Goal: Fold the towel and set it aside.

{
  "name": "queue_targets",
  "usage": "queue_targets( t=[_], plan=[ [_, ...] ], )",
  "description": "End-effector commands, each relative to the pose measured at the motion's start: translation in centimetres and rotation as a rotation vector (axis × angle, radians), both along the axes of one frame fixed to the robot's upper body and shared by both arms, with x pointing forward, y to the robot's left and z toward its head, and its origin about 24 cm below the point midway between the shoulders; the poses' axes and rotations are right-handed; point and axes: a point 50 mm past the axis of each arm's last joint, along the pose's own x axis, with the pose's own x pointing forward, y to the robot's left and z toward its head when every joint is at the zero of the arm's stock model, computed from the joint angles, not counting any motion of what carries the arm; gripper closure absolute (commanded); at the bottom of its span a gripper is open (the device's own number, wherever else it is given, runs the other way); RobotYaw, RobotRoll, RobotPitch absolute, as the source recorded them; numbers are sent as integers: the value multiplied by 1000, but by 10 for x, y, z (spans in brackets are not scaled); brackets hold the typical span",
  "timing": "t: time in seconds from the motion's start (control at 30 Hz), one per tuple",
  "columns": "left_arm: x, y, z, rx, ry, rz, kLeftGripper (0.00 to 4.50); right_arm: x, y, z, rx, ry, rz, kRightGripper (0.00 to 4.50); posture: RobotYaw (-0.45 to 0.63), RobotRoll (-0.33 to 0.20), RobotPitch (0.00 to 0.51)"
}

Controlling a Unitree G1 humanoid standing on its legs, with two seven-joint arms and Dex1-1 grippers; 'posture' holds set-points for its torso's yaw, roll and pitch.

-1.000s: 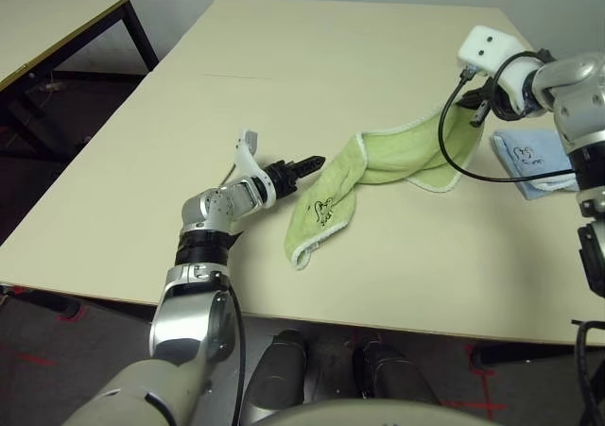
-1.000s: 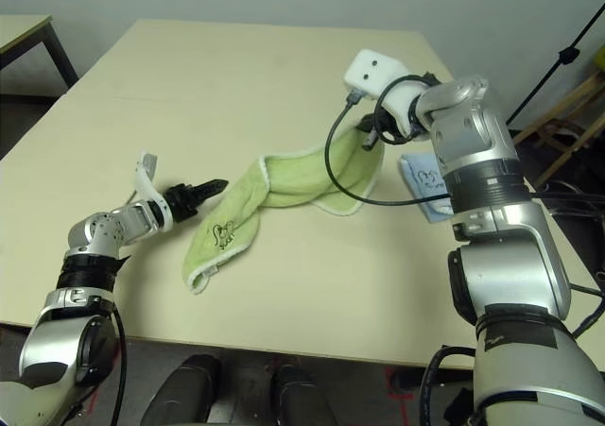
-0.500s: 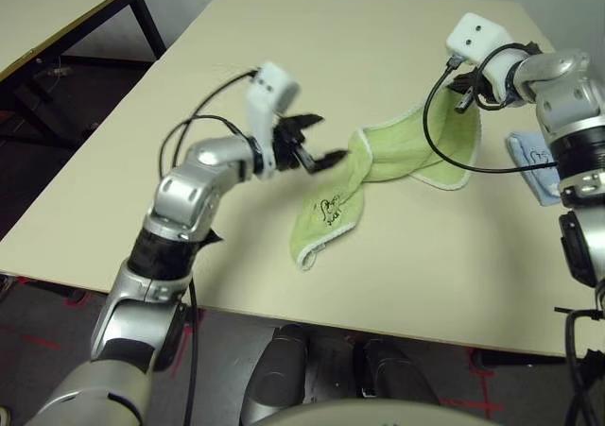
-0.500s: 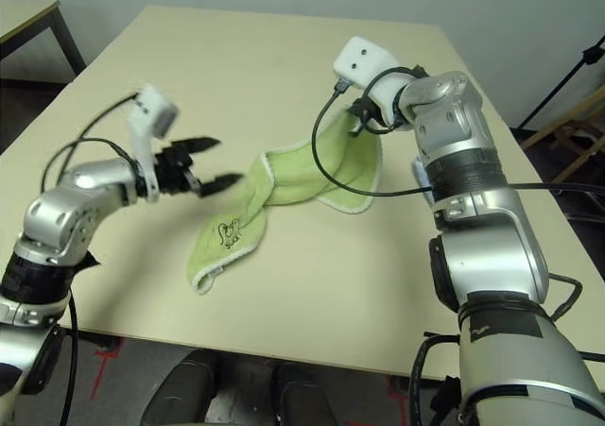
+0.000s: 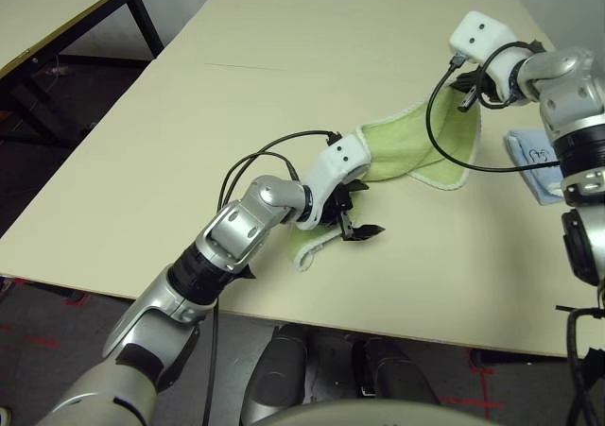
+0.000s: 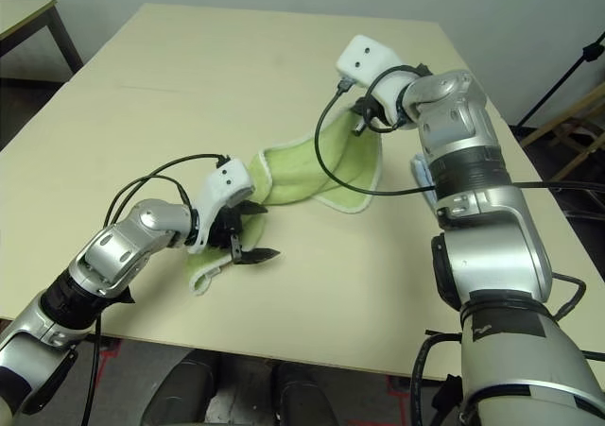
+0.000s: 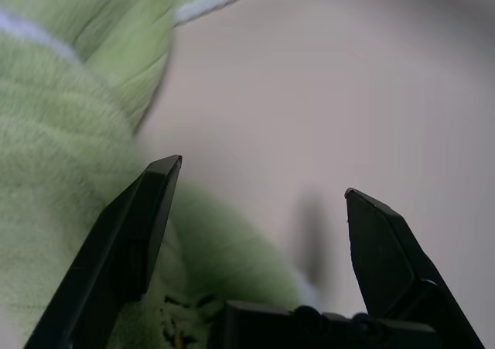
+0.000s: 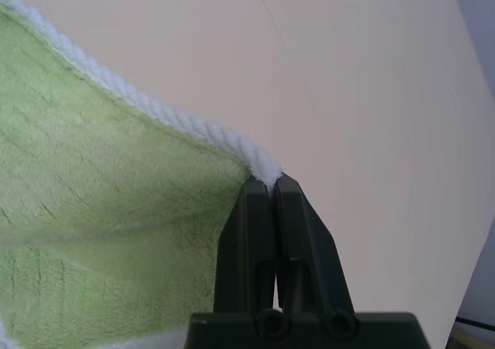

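The towel (image 5: 416, 147) lies stretched across the middle of the tabletop (image 5: 142, 161) as a long, bunched strip, running from its far right end toward the near edge. Its far corner is lifted off the surface, and the rest sags down onto the wood, ending in a curled near end with white edging just beneath the left arm.

The right hand (image 8: 267, 190) is raised above the far right part of the tabletop, pointing left and down. Its two black fingers (image 8: 249, 225) are pressed together, pinching the white corded rim at the towel's corner, so the green cloth hangs away from them.

The left arm reaches in from the near left, elbow bent, with the forearm crossing above the towel's near end. The left hand (image 5: 357, 220) points forward, to the right and downward, its fingers spread wide with nothing between them; one fingertip sits over the green cloth, the other over bare tabletop beside it. It hovers close above the towel's lower part.

A small light blue cloth (image 5: 534, 161) lies folded near the right edge, partly hidden behind the right arm, just beside the towel.
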Motion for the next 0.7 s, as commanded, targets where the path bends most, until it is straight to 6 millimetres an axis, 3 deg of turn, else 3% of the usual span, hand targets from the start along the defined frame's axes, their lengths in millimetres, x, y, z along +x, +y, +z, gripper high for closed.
queue_targets(
  t=[0.03, 0.07, 0.17, 0.53, 0.7],
  plan=[
    [7, 10, -14, 94, -25, 24, 34, -3, -2, 3, 3, 0, 3, 4500, 123, 0, 164],
    [9, 13, -19, 118, -32, 34, 34, -4, -1, 3, 3, -1, 6, 4500, 123, 0, 163],
    [13, 20, -28, 161, -39, 46, 622, -5, 0, 5, 4, -4, 14, 4500, 119, 0, 158],
    [31, 36, -15, 108, -108, 135, 4385, -10, 0, 6, 14, 2, 26, 4500, 115, 0, 156],
    [30, 29, 12, -201, 4, 181, 4480, -12, -9, 7, 10, 4, 2, 4500, 111, 0, 161]
  ],
)
